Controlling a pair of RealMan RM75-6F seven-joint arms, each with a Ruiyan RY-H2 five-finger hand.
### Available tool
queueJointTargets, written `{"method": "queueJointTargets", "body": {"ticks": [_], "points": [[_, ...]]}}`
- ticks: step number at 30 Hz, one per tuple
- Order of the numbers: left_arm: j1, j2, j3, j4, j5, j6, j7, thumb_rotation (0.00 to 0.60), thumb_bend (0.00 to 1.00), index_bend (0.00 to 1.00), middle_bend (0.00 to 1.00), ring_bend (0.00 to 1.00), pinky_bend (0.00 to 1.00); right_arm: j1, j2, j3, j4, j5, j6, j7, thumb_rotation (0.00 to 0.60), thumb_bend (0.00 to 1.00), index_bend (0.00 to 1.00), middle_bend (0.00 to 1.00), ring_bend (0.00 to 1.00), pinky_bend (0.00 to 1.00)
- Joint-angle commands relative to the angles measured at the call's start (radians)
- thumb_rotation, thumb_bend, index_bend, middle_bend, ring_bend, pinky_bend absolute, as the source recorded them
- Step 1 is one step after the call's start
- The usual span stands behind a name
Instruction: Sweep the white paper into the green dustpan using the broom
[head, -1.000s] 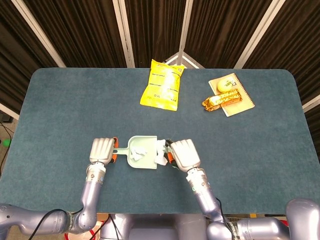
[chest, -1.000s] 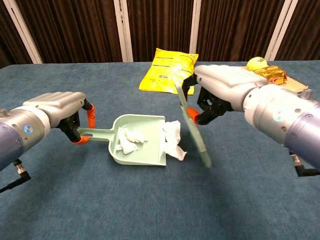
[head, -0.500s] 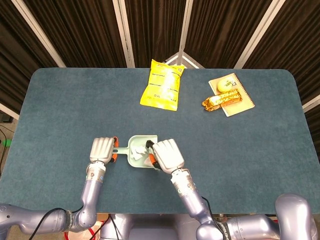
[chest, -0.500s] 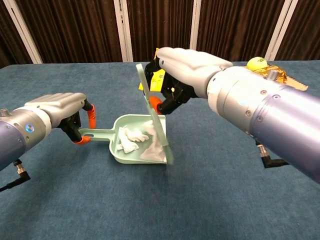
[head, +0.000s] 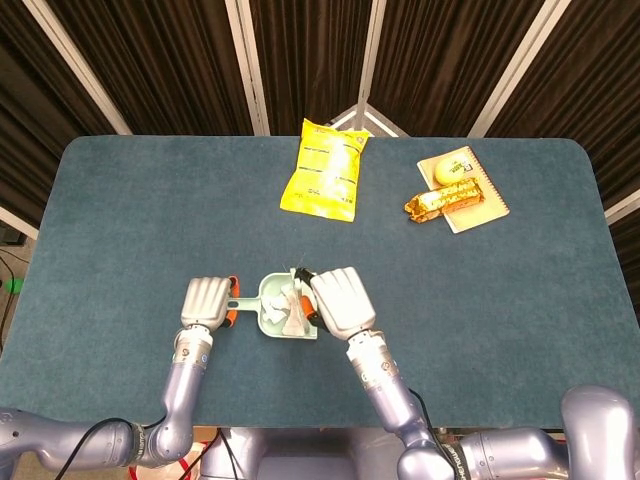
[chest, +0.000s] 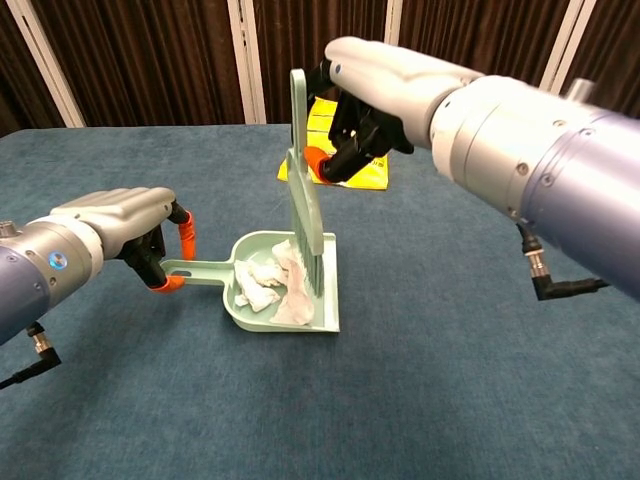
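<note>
The green dustpan lies flat on the blue table, its handle pointing left. My left hand grips that handle. Crumpled white paper lies inside the pan. My right hand holds the pale green broom upright by its handle, the bristle end standing in the pan against the paper.
A yellow snack bag lies beyond the pan at the table's centre back. At the back right a notebook carries a gold wrapped bar and a yellow ball.
My right hand swept the broom leftward from the pan's right rim, pushing the outside paper into the pan, then raised the broom upright. The left hand and pan stayed nearly still.
</note>
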Motion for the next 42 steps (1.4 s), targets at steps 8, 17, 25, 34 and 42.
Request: {"method": "queueJointTargets", "body": {"ticks": [8,17,25,34,42], "points": [[0.004,0.001,0.007,-0.007,0.004,0.01,0.007,0.6,0.22,0.48,1.0,1.0,1.0,-0.017,0.039,0.009,-0.021,-0.018,0.019,0.043,0.6,0.53,0.79,0.9,0.92,0.86],[0.009,0.037,0.012,-0.048,0.034,0.029,0.017,0.6,0.0,0.3,0.99,1.0,1.0,-0.038,0.079,-0.019,-0.018,-0.029,0.02,0.066,0.6,0.53,0.79,0.9,0.92,0.86],[0.025,0.102,-0.001,-0.119,0.081,0.054,-0.011,0.6,0.0,0.29,0.99,1.0,1.0,-0.059,0.124,-0.034,-0.021,-0.047,0.032,0.078,0.6,0.53,0.79,0.9,0.92,0.86],[0.099,0.279,0.036,-0.237,0.208,0.072,-0.123,0.6,0.0,0.29,0.99,1.0,1.0,-0.123,0.214,-0.072,0.006,-0.054,0.04,0.131,0.6,0.53,0.79,0.9,0.92,0.86],[0.198,0.459,0.086,-0.31,0.344,0.081,-0.295,0.6,0.0,0.29,0.99,1.0,1.0,-0.172,0.274,-0.118,0.051,-0.073,0.045,0.154,0.6,0.53,0.79,0.9,0.92,0.86]]}}
